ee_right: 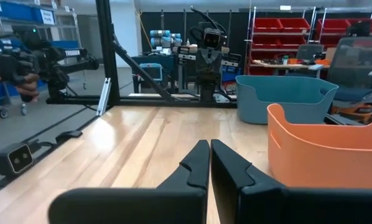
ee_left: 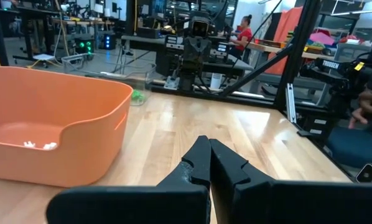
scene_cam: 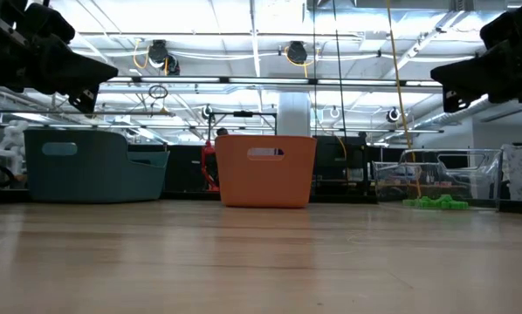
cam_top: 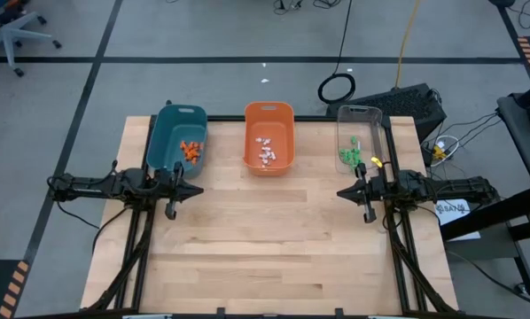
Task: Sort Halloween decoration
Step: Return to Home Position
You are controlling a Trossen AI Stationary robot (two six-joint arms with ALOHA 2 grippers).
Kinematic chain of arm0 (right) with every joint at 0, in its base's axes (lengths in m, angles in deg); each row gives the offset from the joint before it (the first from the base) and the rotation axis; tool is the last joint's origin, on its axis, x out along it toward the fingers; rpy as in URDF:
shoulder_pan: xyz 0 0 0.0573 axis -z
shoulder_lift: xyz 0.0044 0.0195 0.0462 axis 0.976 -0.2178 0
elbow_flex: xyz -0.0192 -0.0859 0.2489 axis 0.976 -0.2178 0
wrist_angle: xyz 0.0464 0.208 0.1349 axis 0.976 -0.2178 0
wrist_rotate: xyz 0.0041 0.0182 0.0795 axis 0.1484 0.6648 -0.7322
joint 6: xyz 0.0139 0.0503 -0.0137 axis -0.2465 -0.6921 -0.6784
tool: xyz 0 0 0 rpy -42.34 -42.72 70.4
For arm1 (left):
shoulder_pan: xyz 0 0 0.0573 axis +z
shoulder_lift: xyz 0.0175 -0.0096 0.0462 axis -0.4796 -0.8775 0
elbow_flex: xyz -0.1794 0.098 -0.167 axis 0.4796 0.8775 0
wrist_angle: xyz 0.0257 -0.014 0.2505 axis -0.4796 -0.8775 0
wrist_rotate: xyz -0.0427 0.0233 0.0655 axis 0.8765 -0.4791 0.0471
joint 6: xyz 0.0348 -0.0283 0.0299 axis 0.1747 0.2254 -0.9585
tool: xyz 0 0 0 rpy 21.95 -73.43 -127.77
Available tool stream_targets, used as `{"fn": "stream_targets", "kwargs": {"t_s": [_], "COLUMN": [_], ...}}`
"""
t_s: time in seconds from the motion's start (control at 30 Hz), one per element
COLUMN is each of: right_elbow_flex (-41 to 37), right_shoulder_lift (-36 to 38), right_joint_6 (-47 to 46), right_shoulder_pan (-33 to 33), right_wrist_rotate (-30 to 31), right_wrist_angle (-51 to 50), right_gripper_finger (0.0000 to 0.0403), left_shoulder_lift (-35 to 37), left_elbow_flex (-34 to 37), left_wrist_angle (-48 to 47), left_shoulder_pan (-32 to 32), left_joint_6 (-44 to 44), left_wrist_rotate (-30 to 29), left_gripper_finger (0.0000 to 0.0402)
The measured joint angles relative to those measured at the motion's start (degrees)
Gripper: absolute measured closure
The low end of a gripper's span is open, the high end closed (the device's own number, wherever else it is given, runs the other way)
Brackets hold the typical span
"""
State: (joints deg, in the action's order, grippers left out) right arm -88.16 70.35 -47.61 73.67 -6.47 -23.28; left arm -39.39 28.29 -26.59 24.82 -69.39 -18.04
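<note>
Three bins stand along the table's far edge. The teal bin (cam_top: pixel 178 137) holds orange trinkets (cam_top: pixel 190 150). White trinkets (cam_top: pixel 266 151) lie in the orange bin (cam_top: pixel 268 136), and they also show through its low side (ee_left: pixel 40 145). Green trinkets (cam_top: pixel 349 156) sit in the clear bin (cam_top: pixel 360 135), visible through its wall (scene_cam: pixel 436 202). My left gripper (cam_top: pixel 194 189) hovers shut at the table's left side, in front of the teal bin, pointing right (ee_left: pixel 208 155). My right gripper (cam_top: pixel 343 192) hovers shut at the right side, in front of the clear bin, pointing left (ee_right: pixel 209 158). Neither holds anything.
Bare wood of the table (cam_top: pixel 274 239) spreads between the two grippers and toward the near edge. Beyond the far edge lie cables and a black box (cam_top: pixel 398 102) on the floor. People (ee_left: pixel 242 31) show in the room behind.
</note>
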Motion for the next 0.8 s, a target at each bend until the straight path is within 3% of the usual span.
{"fn": "stream_targets", "kwargs": {"t_s": [0.8], "right_elbow_flex": [0.05], "right_shoulder_lift": [-0.02], "right_joint_6": [1.2], "right_shoulder_pan": [0.0], "right_wrist_rotate": [-0.07], "right_wrist_angle": [0.61], "right_gripper_finger": [0.0403], "left_shoulder_lift": [0.0], "left_elbow_flex": [0.05], "left_wrist_angle": [0.02], "left_shoulder_pan": [0.0], "left_joint_6": [-4.16], "left_wrist_rotate": [-0.33], "left_gripper_finger": [0.0402]}}
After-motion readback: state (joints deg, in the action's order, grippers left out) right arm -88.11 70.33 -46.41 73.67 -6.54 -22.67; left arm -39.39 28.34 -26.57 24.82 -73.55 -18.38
